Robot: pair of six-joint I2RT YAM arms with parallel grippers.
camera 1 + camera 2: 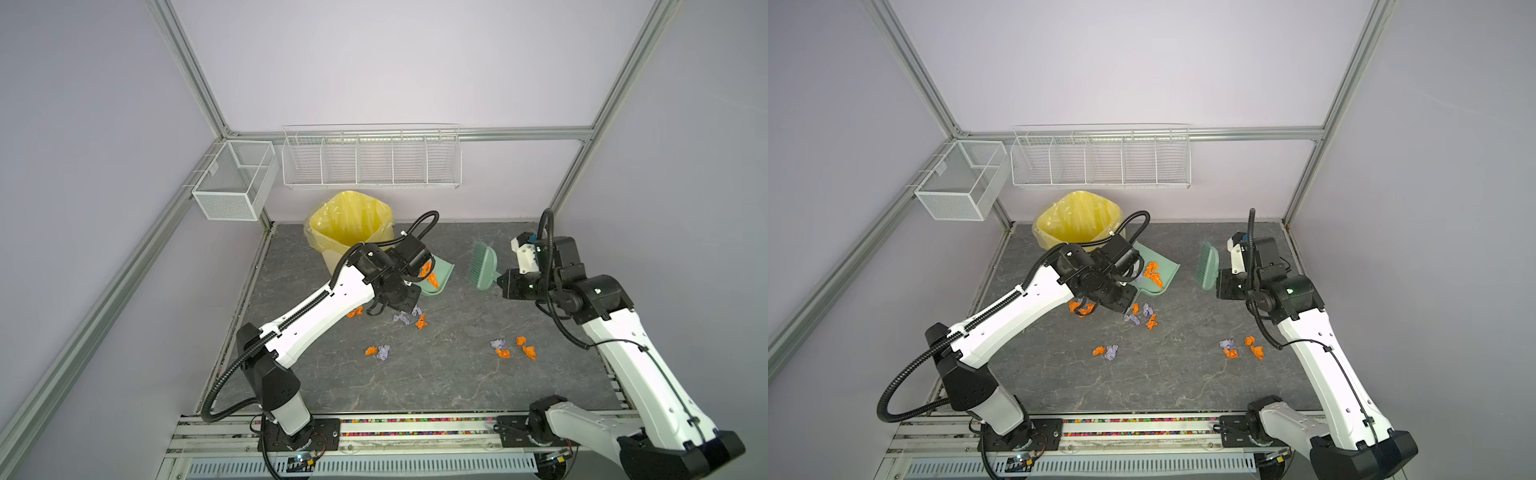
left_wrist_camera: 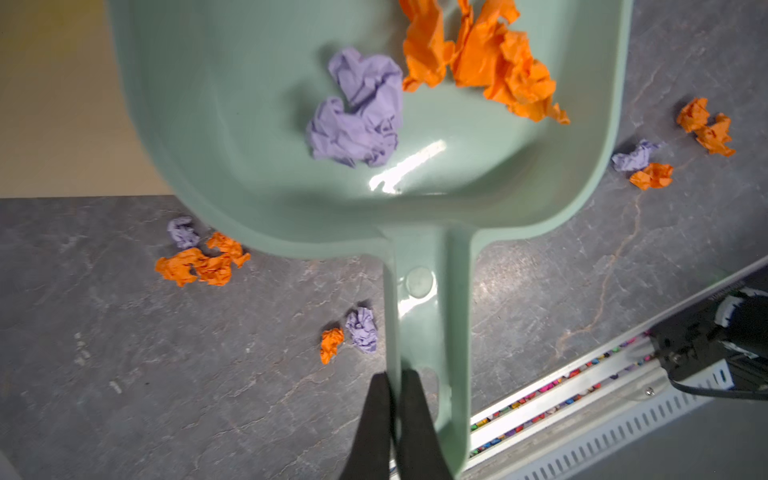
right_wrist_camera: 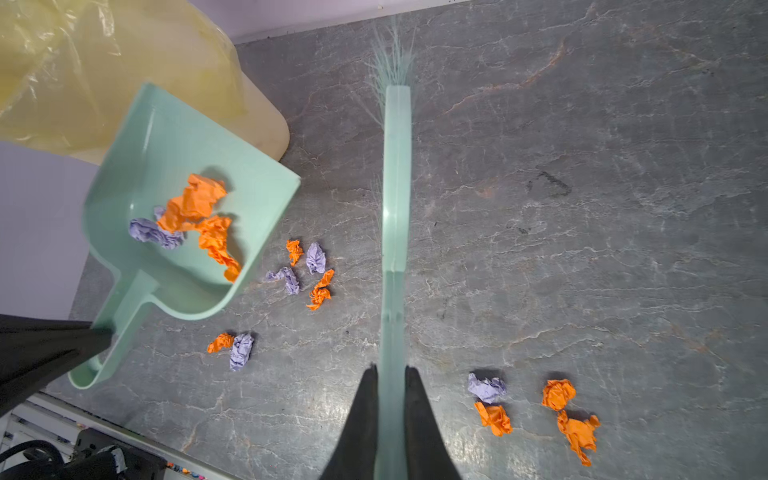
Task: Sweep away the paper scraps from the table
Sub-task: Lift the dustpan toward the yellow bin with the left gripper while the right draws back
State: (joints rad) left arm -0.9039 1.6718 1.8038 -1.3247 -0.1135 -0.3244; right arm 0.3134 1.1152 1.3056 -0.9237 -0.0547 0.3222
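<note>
My left gripper [image 2: 395, 376] is shut on the handle of a mint-green dustpan [image 2: 249, 124]. The pan hangs above the table [image 1: 415, 386] beside the bin and carries orange [image 2: 486, 62] and lavender [image 2: 357, 112] paper scraps. My right gripper [image 3: 392, 370] is shut on the handle of the matching brush [image 3: 395, 208], which is lifted at the back right in both top views [image 1: 482, 266] [image 1: 1208, 266]. More paper scraps lie on the table: a cluster just in front of the pan [image 1: 409, 320], a pair further forward [image 1: 378, 351], and several at the right [image 1: 513, 347] [image 3: 532, 407].
A bin lined with a yellow bag [image 1: 349, 224] stands at the back left of the table, to the left of the dustpan. Two white wire baskets [image 1: 370, 162] [image 1: 232, 183] hang on the walls. An aluminium rail [image 1: 415, 428] runs along the front edge.
</note>
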